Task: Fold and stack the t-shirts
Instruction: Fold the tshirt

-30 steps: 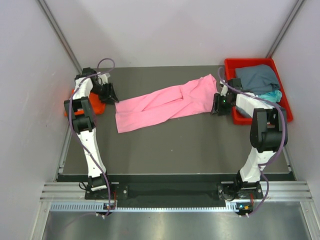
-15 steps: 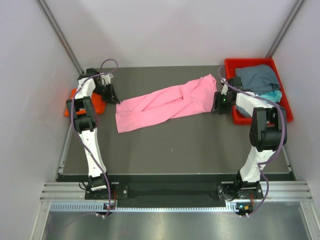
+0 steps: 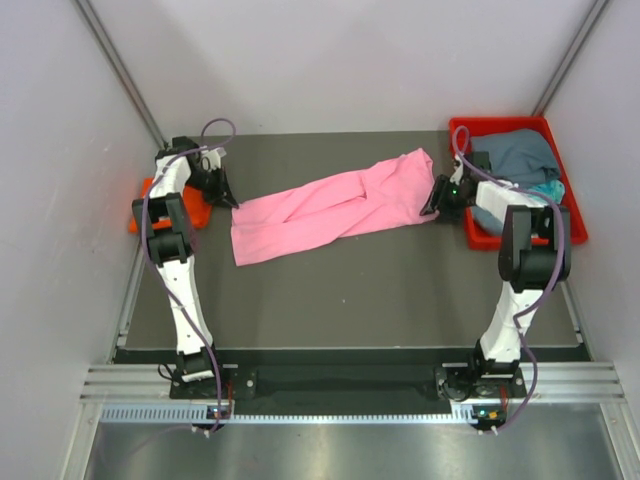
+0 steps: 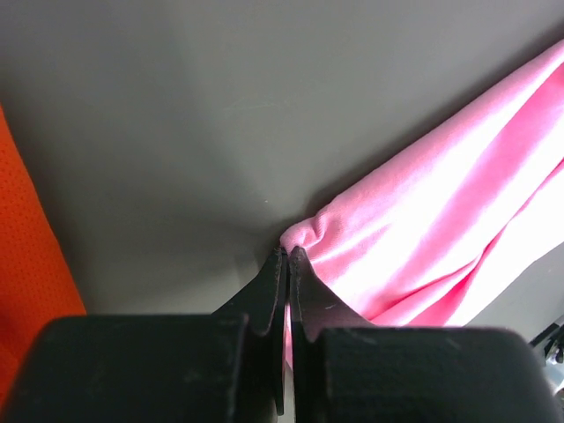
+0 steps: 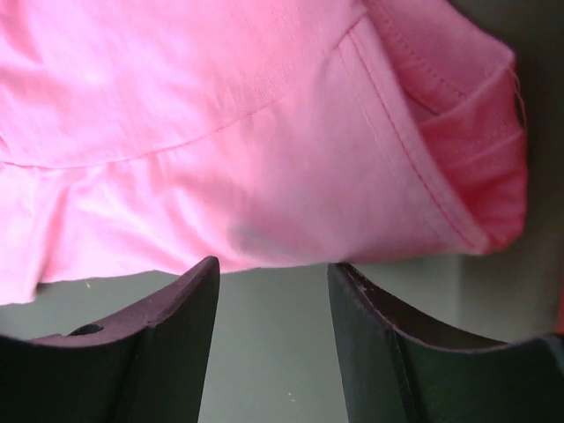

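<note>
— What lay farthest left?
— The orange shirt [image 3: 138,218], bunched at the table [image 3: 350,290] edge, partly under the left arm. Its cloth looked finely dotted in the wrist view.
— And the left hand [image 4: 284,264]?
— Its 2 fingers were pressed together on a corner at the left end of the pink shirt [image 3: 330,205], a sliver of pink showing between them.
— How did that shirt lie?
— Rumpled on the table as 1 long strip, its long axis running from the left hand up and across to the right hand [image 5: 273,269]. It was a soft, smooth knit with loose folds and a stitched hem at the right end.
— Was the right hand gripping?
— No. Its fingers [image 5: 167,335] stood apart, with the shirt's edge just ahead of the gap and nothing between them.
— So what did the next move turn on?
— I judged each arm was nearest its own end, so the right hand needed to reach forward onto that edge.
— Farther right?
— The red tray [image 3: 490,124], rigid plastic, held a grey-blue shirt [image 3: 515,155] and a teal shirt [image 3: 547,190].
</note>
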Motion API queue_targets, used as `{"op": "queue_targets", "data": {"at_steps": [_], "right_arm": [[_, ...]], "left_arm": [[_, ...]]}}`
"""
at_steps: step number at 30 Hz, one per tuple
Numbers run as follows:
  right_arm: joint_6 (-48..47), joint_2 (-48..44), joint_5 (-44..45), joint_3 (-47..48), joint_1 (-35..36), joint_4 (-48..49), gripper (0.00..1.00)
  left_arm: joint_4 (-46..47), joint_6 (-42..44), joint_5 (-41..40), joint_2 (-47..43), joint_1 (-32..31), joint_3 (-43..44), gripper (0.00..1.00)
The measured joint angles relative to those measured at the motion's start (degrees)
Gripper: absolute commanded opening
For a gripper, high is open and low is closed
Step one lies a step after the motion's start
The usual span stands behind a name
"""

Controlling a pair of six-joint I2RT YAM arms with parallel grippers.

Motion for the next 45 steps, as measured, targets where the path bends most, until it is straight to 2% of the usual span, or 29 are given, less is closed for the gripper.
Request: {"op": "queue_targets", "data": {"at_steps": [4, 5, 8, 11, 14, 26, 45], "right_arm": [[1.3, 2.4, -0.6, 2.6, 0.2, 1.0, 0.48], [1.4, 3.1, -0.2, 3.3, 0.2, 1.0, 0.4], [1.6, 4.4, 1.2, 4.4, 0.3, 0.7, 0.22], [1.4, 4.8, 2.8, 4.7, 0.3, 0.4, 0.08], [1.1, 4.8, 3.8, 4.7, 1.0, 0.3, 0.02], [-1.9, 6.2, 7.0, 9.9, 2.6, -0.7, 0.0], [-3.3, 16.3, 6.5, 24.0, 3.3, -1.0, 0.0]], "left_arm": [[0.0, 0.1, -0.3, 0.0, 0.0, -0.1, 0.0], [0.0, 0.1, -0.4, -0.1, 0.0, -0.2, 0.0], [-0.1, 0.2, -0.7, -0.6, 0.0, -0.8, 0.0], [-0.2, 0.3, -0.9, -1.2, 0.1, -1.6, 0.0], [-0.4, 0.4, -0.9, -2.0, 0.4, -2.4, 0.0], [-0.9, 0.5, -0.4, -4.0, 3.2, -5.2, 0.0], [-1.4, 1.4, -0.2, -11.7, 3.7, -14.7, 0.0]]}}
